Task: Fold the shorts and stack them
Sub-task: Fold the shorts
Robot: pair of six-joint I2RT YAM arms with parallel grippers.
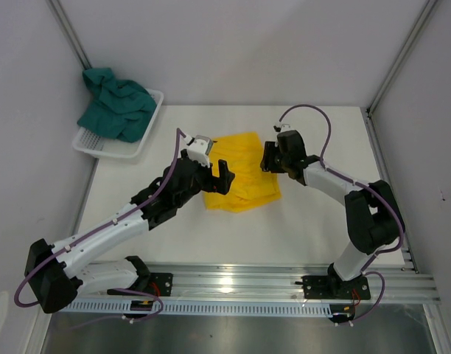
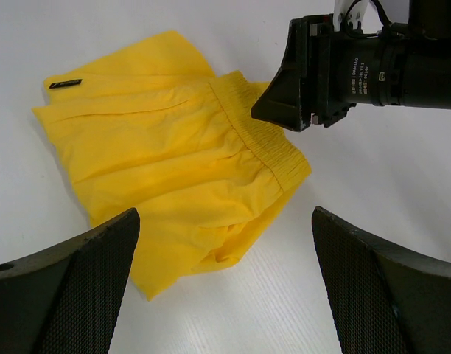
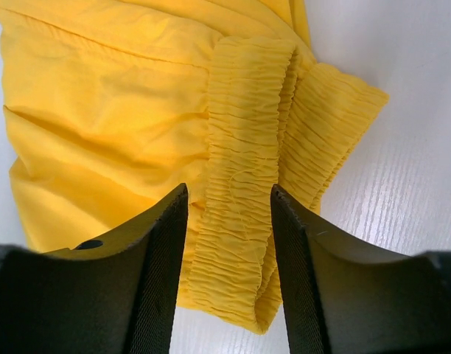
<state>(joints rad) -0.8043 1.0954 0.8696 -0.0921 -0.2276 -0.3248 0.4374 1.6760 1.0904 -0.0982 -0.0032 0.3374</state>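
Left tool (image 2: 225, 214) is gaping fully wide and holding nothing, hovering at the left edge of the yellow shorts (image 2: 174, 162); these are lying folded on the white bench (image 1: 299, 228) between both arms; right tool (image 3: 229, 192) is standing half apart, straddling the elastic waistband (image 3: 247, 110), though whether it is pinching I cannot tell; farther off, the teal shorts (image 1: 119, 103) are sitting heaped in the white basket (image 1: 107, 151) at the far left corner.
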